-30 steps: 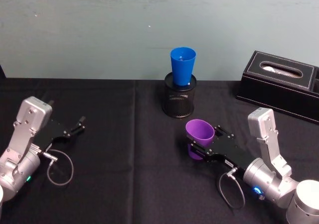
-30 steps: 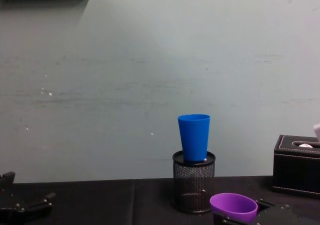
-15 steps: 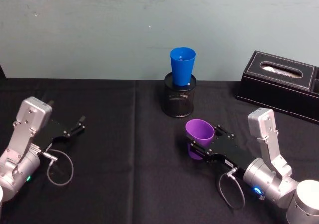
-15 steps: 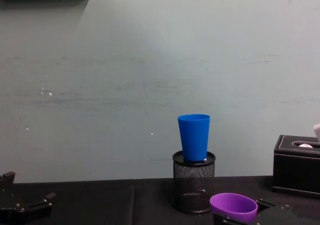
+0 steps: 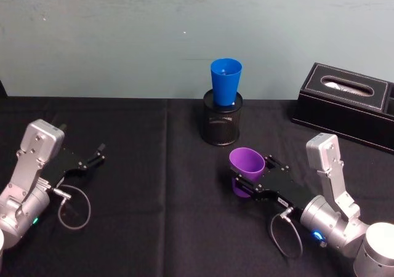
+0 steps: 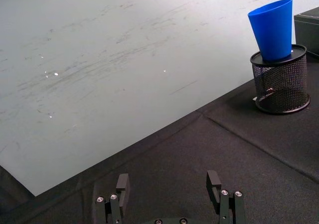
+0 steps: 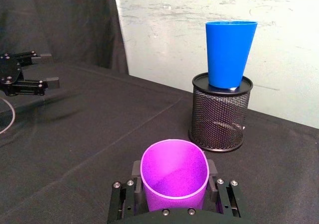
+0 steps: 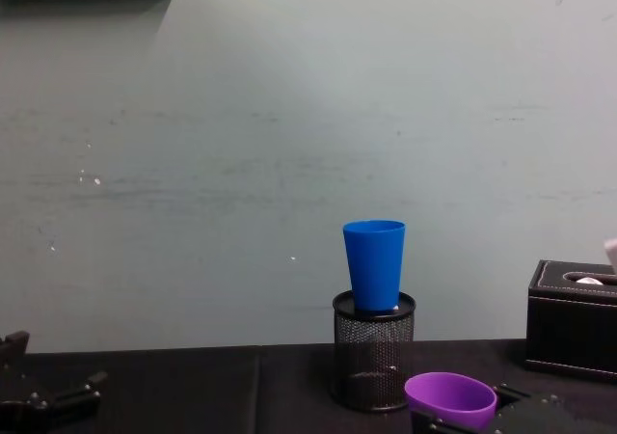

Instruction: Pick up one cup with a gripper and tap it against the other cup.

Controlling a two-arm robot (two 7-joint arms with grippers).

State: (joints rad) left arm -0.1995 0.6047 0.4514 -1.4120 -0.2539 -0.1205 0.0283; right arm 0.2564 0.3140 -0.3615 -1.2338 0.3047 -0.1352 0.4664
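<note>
- Black cloth (image 5: 160,191) covers the table from its near edge to the far side, where a pale grey-green wall (image 5: 111,37) rises, scuffed with faint streaks and specks
- Two cups are on the scene: one short, wide purple cup (image 5: 247,162) and one taller, tapered blue cup (image 5: 225,80)
- Two grippers reach in over the cloth, one from each near corner
- The right gripper (image 5: 251,173) sits near right of centre, its long jaws clamped on the sides of the purple cup, which has its mouth up and tips a little toward the far left
- The blue cup stands upright with its base on the flat, closed top of the single upturned black wire-mesh pen holder (image 5: 221,128), at far centre close before the wall; it is beyond the purple cup and apart from it
- One black tissue box (image 5: 348,108) lies at the far right, white tissue showing in its slot
- The left gripper (image 5: 98,154) rests low at the near left, fingers spread with nothing between them, well apart from both cups
</note>
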